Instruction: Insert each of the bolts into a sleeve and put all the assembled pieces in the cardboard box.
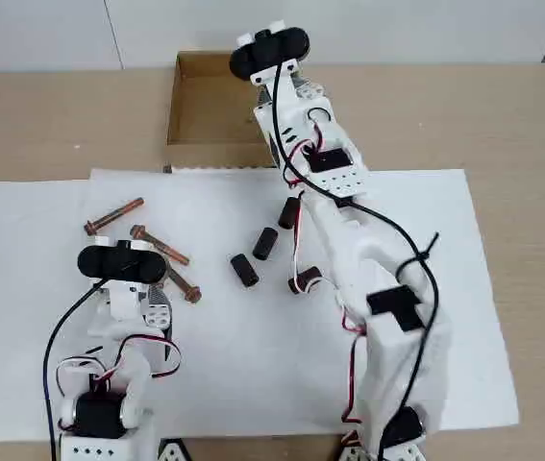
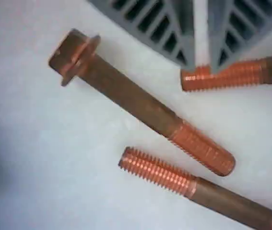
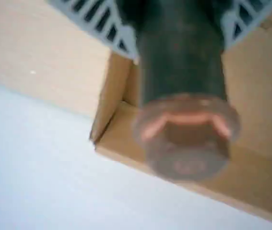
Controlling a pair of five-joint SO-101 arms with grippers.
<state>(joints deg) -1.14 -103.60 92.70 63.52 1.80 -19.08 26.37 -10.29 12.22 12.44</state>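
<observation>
High view: the right arm (image 1: 349,240) reaches the cardboard box (image 1: 187,96) at 12 o'clock. Three loose bolts (image 1: 113,216) lie at 9 and four sleeves (image 1: 244,270) near centre.

Left wrist view: the left gripper (image 2: 202,67), jaws almost together, is at a bolt thread (image 2: 231,74).

Right wrist view: the right gripper (image 3: 181,19) clamps a sleeved bolt (image 3: 183,120) over the box's wall.

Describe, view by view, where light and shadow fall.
High view: even light, faint shadows beside the sleeves on the white paper. Left wrist view: the threads of the bolts glint. Right wrist view: the inner wall of the cardboard box is shaded; the bolt head has a dull sheen.
</observation>
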